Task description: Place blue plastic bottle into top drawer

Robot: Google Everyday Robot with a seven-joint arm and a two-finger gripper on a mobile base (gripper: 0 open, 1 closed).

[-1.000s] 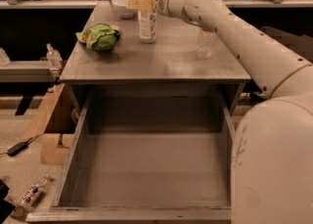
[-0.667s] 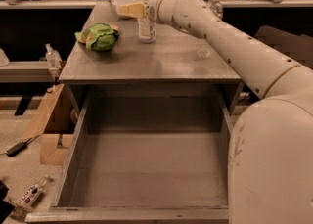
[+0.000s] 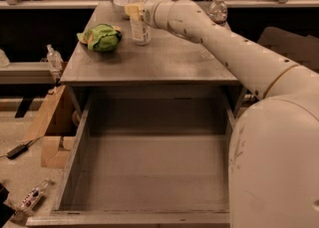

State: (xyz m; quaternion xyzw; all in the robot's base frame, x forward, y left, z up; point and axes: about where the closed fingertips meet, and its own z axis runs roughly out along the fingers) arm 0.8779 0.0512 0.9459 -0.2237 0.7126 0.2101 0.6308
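I am stretching my arm [image 3: 224, 48] over the tabletop [image 3: 164, 65] toward its far left part. My hand [image 3: 133, 12] is sitting right at the bottle [image 3: 140, 29], level with the upper part of its white label. I cannot tell whether my hand is spread or pinching the bottle.

The bottle is standing upright on the tabletop well in from the back edge, and its white cap is showing above my hand. A white bowl [image 3: 120, 4] is sitting just behind it, partly hidden by the bottle and my hand. A green bundle [image 3: 100, 38] is lying to the left of the bottle, near it but not touching.

A second bottle [image 3: 218, 7] is standing at the right of the tabletop, behind my arm and well apart from the first.

Below the front edge of the tabletop the drawer [image 3: 149, 167] is hanging wide open, its flat grey bottom and sides showing. The bottle is not in the drawer.

On the floor to the left, a black cable piece [image 3: 17, 150] and a small clear container [image 3: 33, 196] are lying.
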